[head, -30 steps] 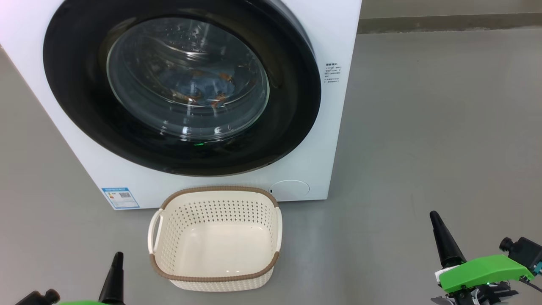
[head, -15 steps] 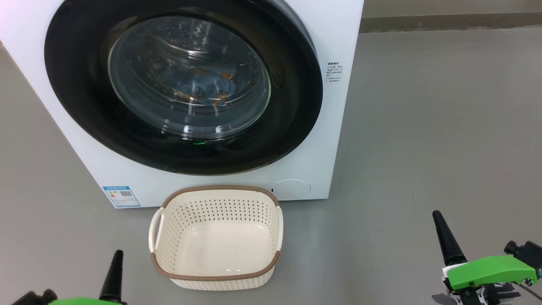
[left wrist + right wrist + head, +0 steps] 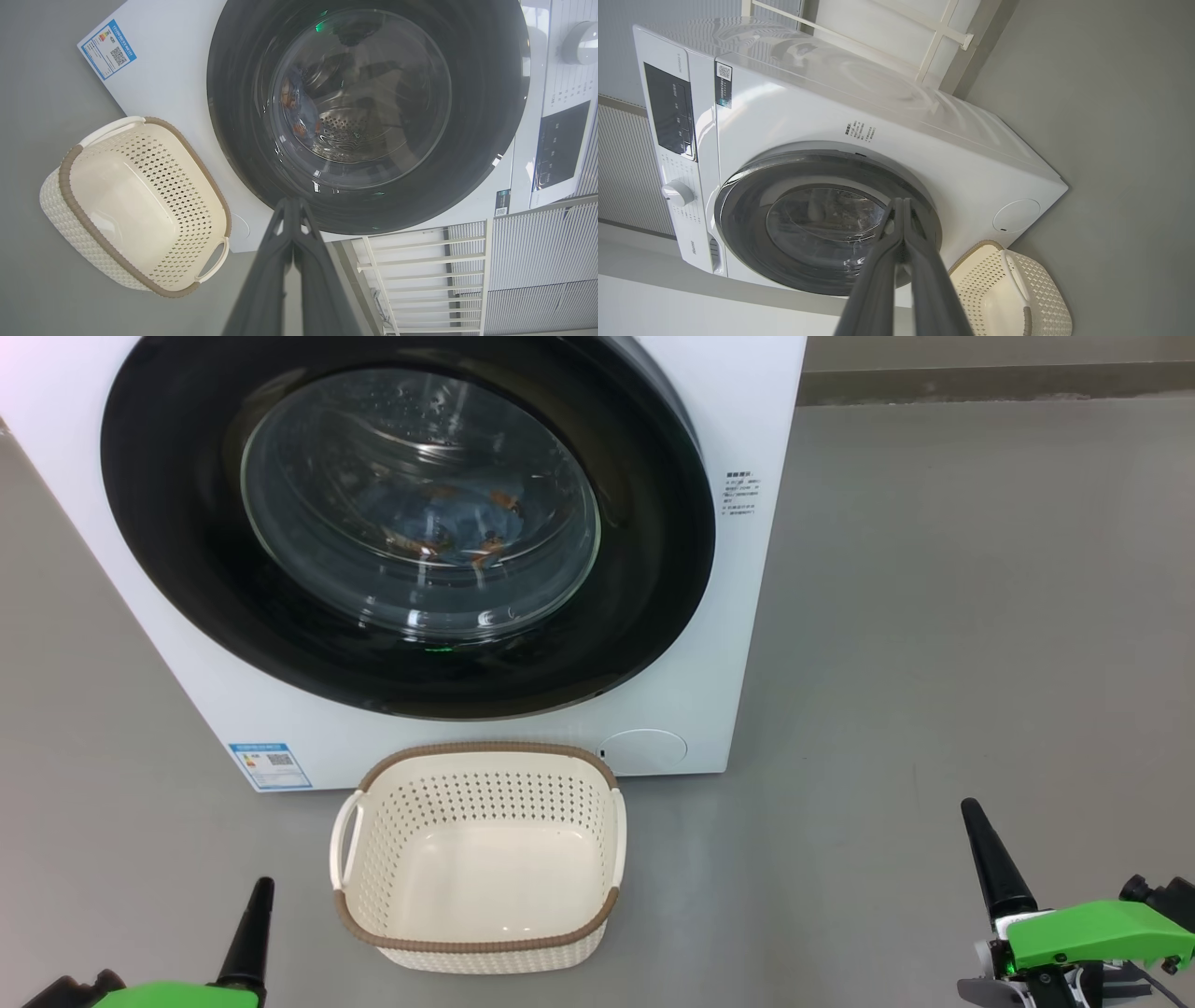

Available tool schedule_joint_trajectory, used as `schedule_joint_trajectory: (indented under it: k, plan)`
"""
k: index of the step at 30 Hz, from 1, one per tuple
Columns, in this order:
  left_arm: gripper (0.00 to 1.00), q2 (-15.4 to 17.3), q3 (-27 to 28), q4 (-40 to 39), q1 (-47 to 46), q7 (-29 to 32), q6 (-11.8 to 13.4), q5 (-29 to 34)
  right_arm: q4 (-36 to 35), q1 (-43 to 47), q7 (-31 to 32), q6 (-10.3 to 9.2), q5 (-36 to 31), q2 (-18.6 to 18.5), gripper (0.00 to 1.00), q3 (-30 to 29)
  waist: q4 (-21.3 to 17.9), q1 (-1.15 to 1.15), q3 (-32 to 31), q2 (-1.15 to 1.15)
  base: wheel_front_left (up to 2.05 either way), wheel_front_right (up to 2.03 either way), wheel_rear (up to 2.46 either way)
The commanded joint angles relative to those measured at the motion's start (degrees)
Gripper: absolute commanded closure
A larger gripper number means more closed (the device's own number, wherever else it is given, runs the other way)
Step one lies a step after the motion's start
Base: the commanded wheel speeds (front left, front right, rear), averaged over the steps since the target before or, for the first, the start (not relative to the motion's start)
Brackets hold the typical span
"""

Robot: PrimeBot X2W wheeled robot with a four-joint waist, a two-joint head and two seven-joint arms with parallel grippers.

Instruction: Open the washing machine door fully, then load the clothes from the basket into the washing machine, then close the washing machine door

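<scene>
A white front-loading washing machine (image 3: 747,644) faces the robot, with its round, black-rimmed door (image 3: 392,607) lying closed against the front as far as the views show. Through the door's glass bowl the clothes (image 3: 453,523), pale blue fabric with orange-brown marks, rest low inside the drum. The left gripper (image 3: 264,889) sits at the lower left of the head view and the right gripper (image 3: 971,807) at the lower right. Each has its two dark fingers pressed together, pinching nothing. The basket (image 3: 485,749), cream with a brown rim, stands empty on the floor just ahead of the left gripper and to its right, and well off to the left of the right gripper. Its longer side runs across the machine's front and its far rim is near the machine's base. The door lies ahead of and above both grippers, up and to the right of the left one and far to the left of the right one — so the left arm looks the nearer. Being round, the door has no long axis; its face is turned toward the robot. Loading and closing appear done, so any coming move would likely be no more than a push to seat the door. The floor (image 3: 934,616) is smooth matt grey. A small blue label (image 3: 271,765) sits low on the machine, straight ahead of the left gripper. Beyond the machine, the left wrist view shows a white railed frame (image 3: 420,242) and a ribbed grey wall (image 3: 537,280).
</scene>
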Motion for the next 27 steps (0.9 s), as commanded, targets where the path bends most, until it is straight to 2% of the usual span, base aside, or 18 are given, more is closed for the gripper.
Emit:
schedule_joint_trajectory:
  k: [1, 27]
  plan:
    - [1.00, 0.54, 1.91, -0.89, -2.85, 0.58, -0.28, -1.60, -1.89, -0.99, 0.57, -0.04, 2.00, 0.06, 1.00, 0.45, 0.04, 0.00, 0.02, 0.00, 0.00, 0.00, 0.00]
    - [1.00, -0.60, 4.29, 0.72, -4.74, 4.80, -0.53, -13.75, -2.65, -0.80, 4.82, -0.06, 15.34, 1.78, 1.00, -2.27, 0.48, 0.00, 0.31, 0.00, 0.00, 0.00, 0.00]
